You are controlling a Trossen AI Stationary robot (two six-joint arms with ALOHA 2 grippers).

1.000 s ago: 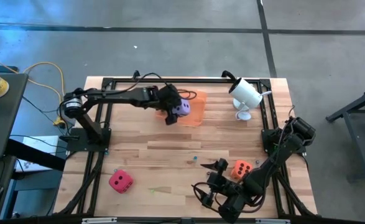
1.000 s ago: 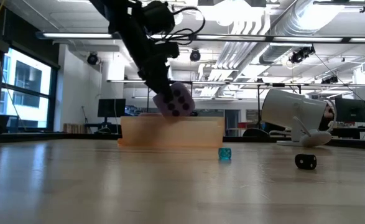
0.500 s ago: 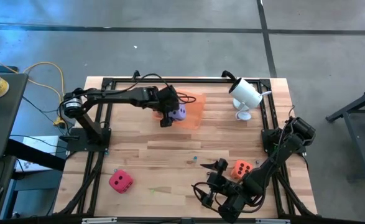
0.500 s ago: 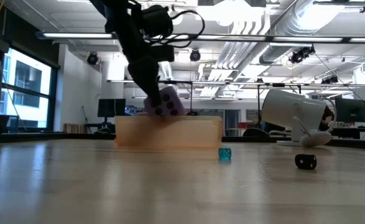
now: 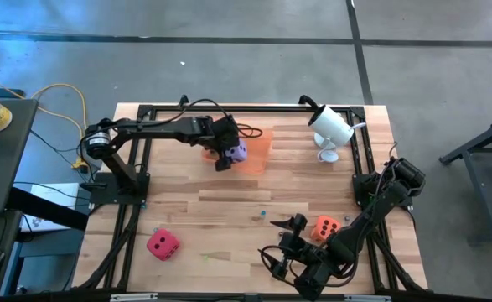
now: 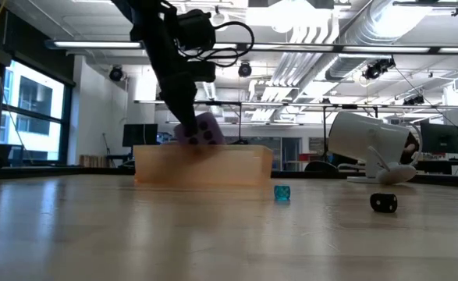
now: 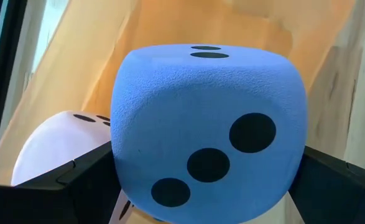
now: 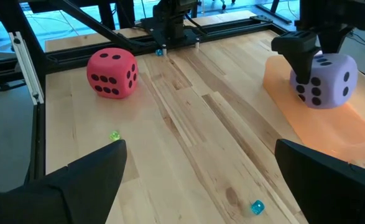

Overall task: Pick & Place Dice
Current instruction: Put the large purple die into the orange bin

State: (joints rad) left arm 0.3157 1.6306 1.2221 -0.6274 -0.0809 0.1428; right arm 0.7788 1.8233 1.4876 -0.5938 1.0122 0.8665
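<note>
One die is on the move and several others show in these views. Farthest left on the desk [image 5: 229, 210], near its front edge, the red die [image 5: 163, 244] sits with a tiny teal die just behind it. Next comes the left gripper [image 5: 225, 152], reaching across the back of the desk with its jaws clamped on the lavender-purple die [image 5: 238, 151]. Over the last second this die has travelled a little leftward and down: in the low view it hung clear above the orange tray [image 6: 204, 165] and now its lower part dips behind the tray's front wall. The tray itself appears to have slid leftward along with the arm, which suggests the gripper or die is brushing it. The left wrist view shows the held die filling the jaws, with a pale die, probably the pink one [image 7: 58, 149], just beside it in the tray. My reading is that the placing step is nearly finished and only the release remains, though a dragged tray could shift the drop. Farther right, a tiny teal die [image 6: 282, 193] and a small black one [image 6: 383, 203] lie loose on the wood. The right gripper [image 5: 289, 243] waits near the front right, jaws spread wide and empty, close to the orange die [image 5: 326, 227].
</note>
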